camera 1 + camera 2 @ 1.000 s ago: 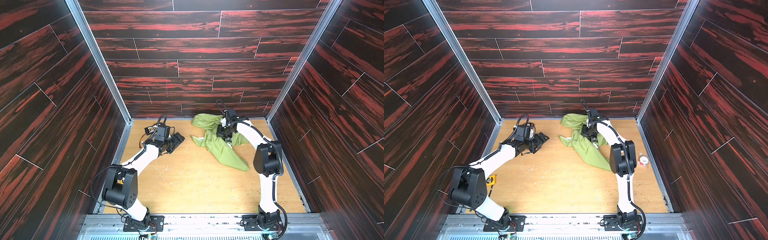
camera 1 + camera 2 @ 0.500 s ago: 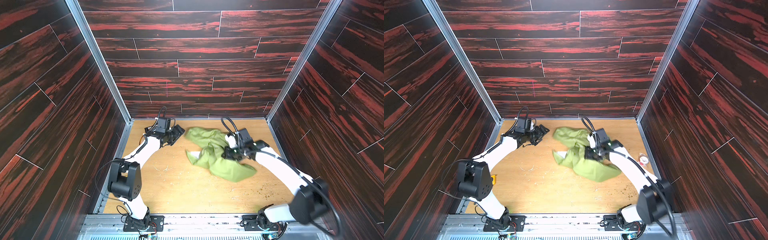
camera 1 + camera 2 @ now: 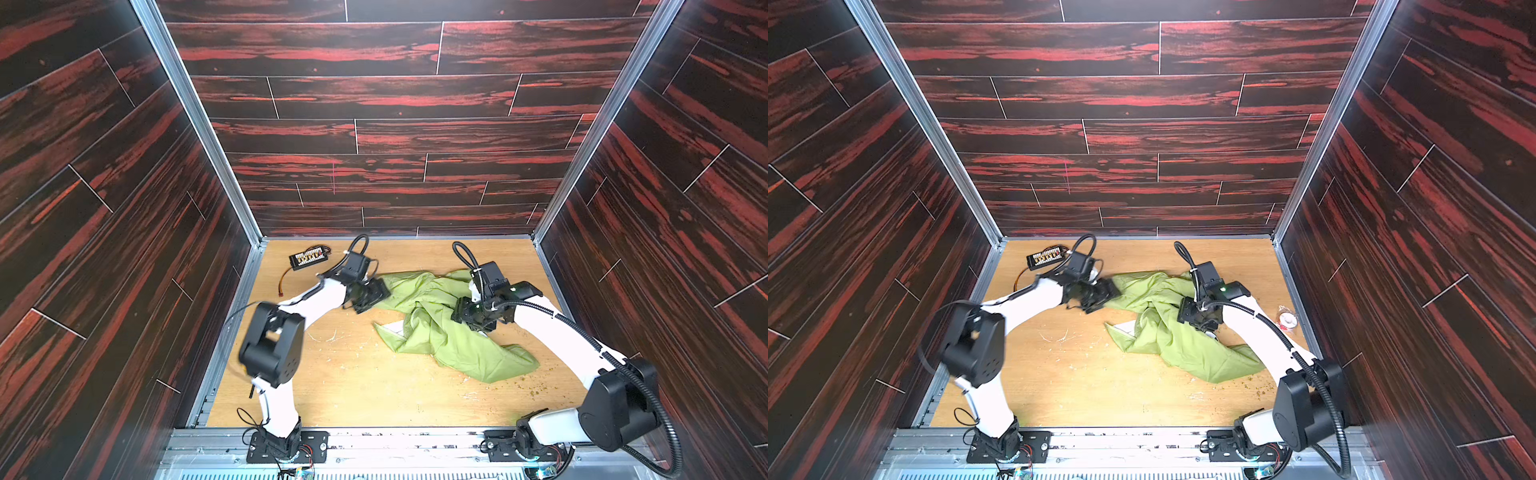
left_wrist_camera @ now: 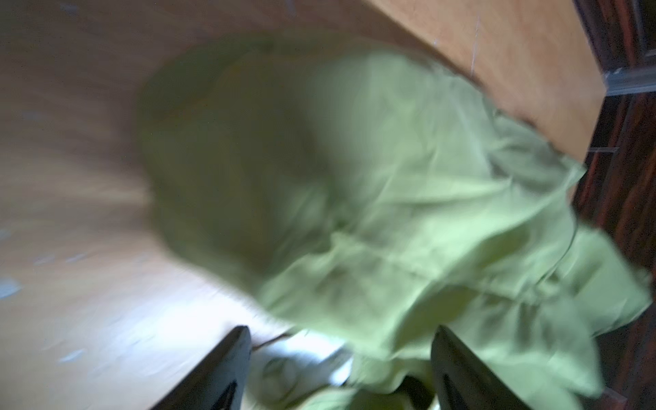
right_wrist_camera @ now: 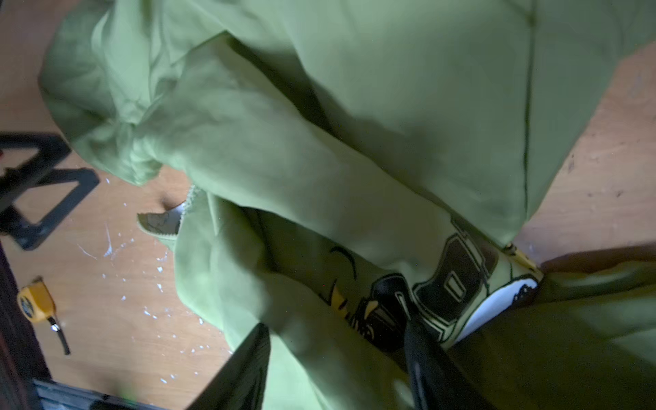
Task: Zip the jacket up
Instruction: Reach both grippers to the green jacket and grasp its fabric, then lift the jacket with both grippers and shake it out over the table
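garment: thin lime-green hooded windbreaker jacket [image 3: 440, 336], crumpled in a heap on the right half of the floor in both top views. the front is not laid open, so the zipper run is not exposed.
garment detail: a dark printed graphic [image 5: 436, 294] and a patch of white lining [image 5: 504, 301] show in the right wrist view. a pale toothed edge [image 5: 167, 230], probably zipper tape, peeks out at the heap's margin.
left arm: left gripper [image 4: 340, 333] has jaws spread wide at the heap's far-left edge. cloth lies between them, nothing clamped. judged purpose: to take that edge and spread the garment.
right arm: right gripper [image 5: 337, 324] has jaws apart, held above the folds at mid-heap. cloth shows between them, no pinch visible. judged purpose: to take hold of an inner fold.
step: judged early. the heap needs flattening before both zipper halves can be found.
surface: light wooden board [image 3: 353, 386], scratched, with white flecks [image 3: 332, 336] and crumbs [image 3: 536, 388] near the hem.
loose items: black terminal strip [image 3: 307, 258] with wires in the far-left corner, yellow tape measure [image 5: 35, 301], small tape roll [image 3: 1287, 320] at the right edge. all lie apart from the jacket.
room: dark red-streaked wood-grain panels [image 3: 374, 104] on three sides, with aluminium corner posts [image 3: 195, 116].
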{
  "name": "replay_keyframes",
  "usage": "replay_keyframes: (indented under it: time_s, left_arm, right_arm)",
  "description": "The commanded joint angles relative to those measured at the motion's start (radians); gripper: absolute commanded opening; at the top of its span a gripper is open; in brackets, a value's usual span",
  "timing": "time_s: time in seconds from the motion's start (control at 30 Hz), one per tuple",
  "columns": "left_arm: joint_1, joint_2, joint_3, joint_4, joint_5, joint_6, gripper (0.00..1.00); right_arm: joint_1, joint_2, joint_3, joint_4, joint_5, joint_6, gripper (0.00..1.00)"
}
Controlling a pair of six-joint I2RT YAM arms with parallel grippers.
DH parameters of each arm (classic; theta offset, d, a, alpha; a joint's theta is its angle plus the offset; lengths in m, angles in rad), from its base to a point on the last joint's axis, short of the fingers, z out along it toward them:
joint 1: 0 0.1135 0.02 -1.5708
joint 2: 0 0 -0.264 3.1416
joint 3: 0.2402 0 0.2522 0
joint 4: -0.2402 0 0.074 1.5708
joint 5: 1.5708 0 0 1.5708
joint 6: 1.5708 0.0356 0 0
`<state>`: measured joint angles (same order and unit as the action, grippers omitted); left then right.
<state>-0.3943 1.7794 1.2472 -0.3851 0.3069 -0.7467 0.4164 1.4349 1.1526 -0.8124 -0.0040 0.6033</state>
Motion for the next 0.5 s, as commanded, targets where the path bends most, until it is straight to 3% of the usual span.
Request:
replay_keyframes:
  time_s: [0.0,0.13,0.23,0.37,0.47]
  left_arm:
    - [0.000,-0.159,-0.061,-0.049,-0.057,0.210,0.84]
    - [-0.044,-0.201,-0.114,-0.029,-0.163,0.333,0.87]
    - [-0.127,-0.163,-0.078,-0.034,-0.268,0.462,0.87]
    - [-0.221,-0.036,0.031,-0.066,-0.399,0.606,0.87]
    - [-0.245,0.075,0.132,-0.100,-0.419,0.648,0.87]
  right_arm:
    - [-0.001,0.033,0.043,-0.080,0.014,0.030,0.66]
    - [-0.001,0.018,0.053,-0.120,0.020,0.026,0.69]
    - [0.001,-0.001,0.032,-0.152,0.019,0.027,0.69]
    - [0.002,-0.049,-0.018,-0.164,-0.008,0.023,0.71]
    - [0.002,-0.054,-0.014,-0.199,-0.026,0.005,0.72]
